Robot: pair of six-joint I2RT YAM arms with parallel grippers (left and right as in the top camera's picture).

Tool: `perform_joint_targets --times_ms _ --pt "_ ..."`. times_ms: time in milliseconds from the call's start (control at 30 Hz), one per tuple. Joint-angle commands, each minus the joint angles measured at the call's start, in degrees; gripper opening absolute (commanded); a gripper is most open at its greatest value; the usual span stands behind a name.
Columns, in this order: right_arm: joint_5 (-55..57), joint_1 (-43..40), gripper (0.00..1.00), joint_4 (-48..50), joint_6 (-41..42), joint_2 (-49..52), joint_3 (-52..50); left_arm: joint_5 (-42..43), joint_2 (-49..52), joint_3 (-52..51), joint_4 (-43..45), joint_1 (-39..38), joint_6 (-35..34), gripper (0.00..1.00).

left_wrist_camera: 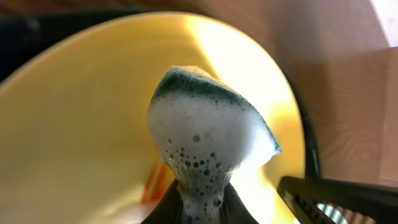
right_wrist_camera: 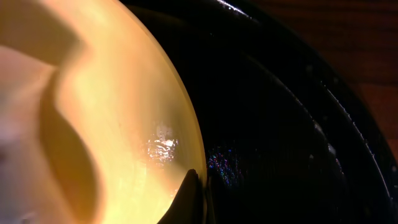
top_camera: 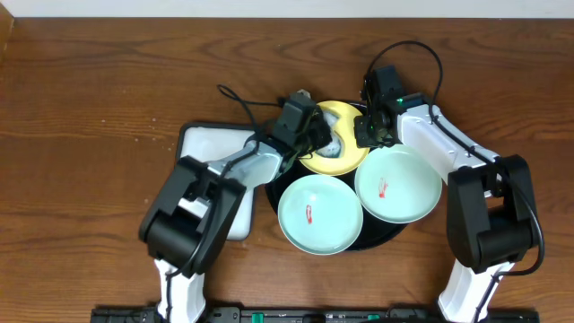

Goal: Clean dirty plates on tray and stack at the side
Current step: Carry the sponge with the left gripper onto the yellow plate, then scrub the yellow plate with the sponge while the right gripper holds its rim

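Yellow plate (top_camera: 345, 154) sits at the upper edge of the black tray (top_camera: 384, 233). The two mint plates (top_camera: 320, 213) lie below it, lower centre and lower right, each with a red smear at centre, not yet wiped.

Left claw (left_wrist_camera: 200, 208): pinching a foamy green-backed sponge (left_wrist_camera: 208, 130), held over the yellow plate's well. An orange smear (left_wrist_camera: 155, 183) shows just below left of the sponge.

Right claw (right_wrist_camera: 193, 199): its dark tips meet on the yellow plate's right rim; I read this as pinching the rim to steady it.

Handling, judged: the plates look stiff, light and glossy, so slick once soapy. Only the raised rim offers a hold. A wet plate could slip out sideways or skate on the glossy tray under scrubbing pressure.
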Motion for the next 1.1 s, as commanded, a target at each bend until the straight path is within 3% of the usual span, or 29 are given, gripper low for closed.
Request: perform_joint_targets --times_ms 0,167,267,400,633,733,833,1067 --pt "1.57 0.63 0.01 -0.35 -1.29 -0.74 -0.07 0.00 2.93 1.40 -4.13 0.04 1.36 0.07" --pt "1.57 0.63 0.01 -0.59 -1.31 -0.74 -0.07 -5.33 2.67 3.43 -14.69 2.95 7.91 0.07" --pt "1.57 0.63 0.01 -0.59 -1.31 -0.74 -0.07 -9.05 2.64 9.09 -24.65 4.68 13.92 0.08" --pt "1.60 0.63 0.01 -0.50 -1.31 -0.74 -0.07 -12.74 2.64 14.82 -31.12 4.17 19.12 0.07" --pt "1.57 0.63 0.01 -0.52 -1.29 -0.74 -0.07 -12.33 4.66 15.47 -29.38 -0.79 17.44 0.07" --pt "1.57 0.63 0.01 -0.63 -1.31 -0.74 -0.07 -7.98 6.93 15.47 -24.79 -3.69 16.17 0.07" --pt "1.57 0.63 0.01 -0.76 -1.31 -0.74 -0.07 -3.89 8.46 15.47 -22.08 -5.66 10.58 0.07" --pt "1.57 0.63 0.01 -0.76 -1.31 -0.74 -0.07 5.03 8.59 15.47 -21.92 -5.75 5.66 0.07"
